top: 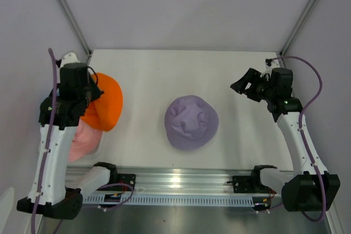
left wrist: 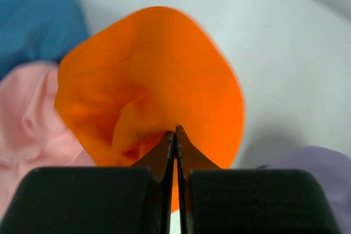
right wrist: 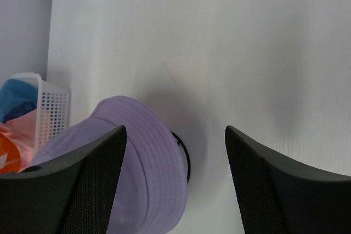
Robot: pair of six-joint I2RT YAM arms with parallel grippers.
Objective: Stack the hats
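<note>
My left gripper (left wrist: 176, 131) is shut, pinching a fold of the bright orange hat (left wrist: 148, 75). In the top view this orange hat (top: 105, 107) hangs at the table's left side under the left gripper (top: 90, 96). Beside it lie a light pink hat (left wrist: 24, 124) and a sky blue hat (left wrist: 33, 26); the pink hat (top: 82, 140) shows below the orange one. A lavender hat (top: 191, 122) rests crown up in the middle of the table. My right gripper (top: 245, 86) hovers open at the right, apart from the lavender hat (right wrist: 140, 160), with nothing between its fingers.
A white mesh basket (right wrist: 50, 109) stands at the table's left edge with the blue hat (right wrist: 15, 100) and pink hat (right wrist: 19, 130) in it. A metal rail (top: 181, 182) with the arm bases runs along the near edge. Frame posts rise at the back corners.
</note>
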